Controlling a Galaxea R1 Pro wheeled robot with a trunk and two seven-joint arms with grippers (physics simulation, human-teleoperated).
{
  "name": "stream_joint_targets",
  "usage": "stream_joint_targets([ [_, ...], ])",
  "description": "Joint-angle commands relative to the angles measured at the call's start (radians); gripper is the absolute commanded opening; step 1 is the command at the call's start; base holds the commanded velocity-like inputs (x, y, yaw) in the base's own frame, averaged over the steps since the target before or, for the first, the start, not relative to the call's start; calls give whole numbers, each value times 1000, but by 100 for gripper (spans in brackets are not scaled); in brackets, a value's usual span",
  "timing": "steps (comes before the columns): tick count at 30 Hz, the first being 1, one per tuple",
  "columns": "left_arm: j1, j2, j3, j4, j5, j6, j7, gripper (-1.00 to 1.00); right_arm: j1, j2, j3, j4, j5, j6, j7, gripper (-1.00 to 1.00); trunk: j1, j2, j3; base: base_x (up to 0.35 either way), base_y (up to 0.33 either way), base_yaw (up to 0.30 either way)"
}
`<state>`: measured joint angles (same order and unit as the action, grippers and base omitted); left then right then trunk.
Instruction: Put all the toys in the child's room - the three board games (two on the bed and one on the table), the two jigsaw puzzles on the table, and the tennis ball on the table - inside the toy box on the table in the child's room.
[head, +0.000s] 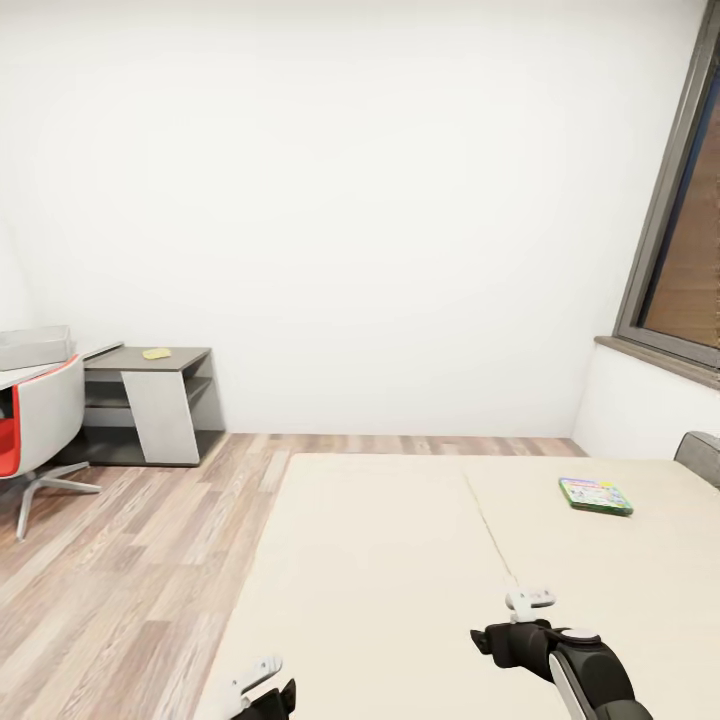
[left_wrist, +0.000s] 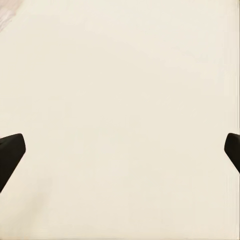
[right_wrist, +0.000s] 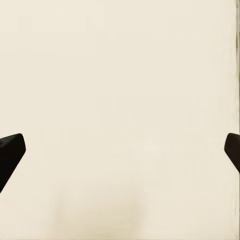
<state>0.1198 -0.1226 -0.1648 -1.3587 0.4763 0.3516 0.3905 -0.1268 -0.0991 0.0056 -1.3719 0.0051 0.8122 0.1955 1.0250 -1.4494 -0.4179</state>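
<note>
One board game (head: 595, 495) in sight, a flat green box with a busy coloured lid, lying on the far right part of the bed (head: 400, 560), well apart from both arms. Nothing touches it. The bed's cream cover runs wide across the lower half of the head view, with a seam down its middle.

The right gripper (head: 530, 600) hangs low over the bed, near that seam, well short of the game. In the right wrist view its fingers (right_wrist: 11, 152) sit at the far edges with bare cream cover between them: spread wide, holding nothing. The left gripper (head: 250, 685) pokes in at the bottom edge by the bed's left side; in the left wrist view its fingers (left_wrist: 11, 152) are just as wide apart, again over plain cover.

Further out, at the left wall: a grey desk (head: 150, 400) with a small yellow thing (head: 156, 353) on top, too small to identify. Beside it a white and red chair (head: 40, 425) and a grey box (head: 35, 347) on a tabletop. Wood floor (head: 130, 560) in between, a window (head: 685, 230) at the right.
</note>
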Motion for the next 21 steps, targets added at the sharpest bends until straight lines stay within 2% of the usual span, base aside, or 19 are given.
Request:
stream_joint_targets([
  [1,0,0,-1,-2,10,3,8,100,-1,-1,1,-1,1,4,2,100,0,-1,-1,0,-271,-19],
  [21,-2,0,-1,7,10,2,7,100,-1,-1,1,-1,0,4,2,100,0,-1,-1,0,-271,-41],
])
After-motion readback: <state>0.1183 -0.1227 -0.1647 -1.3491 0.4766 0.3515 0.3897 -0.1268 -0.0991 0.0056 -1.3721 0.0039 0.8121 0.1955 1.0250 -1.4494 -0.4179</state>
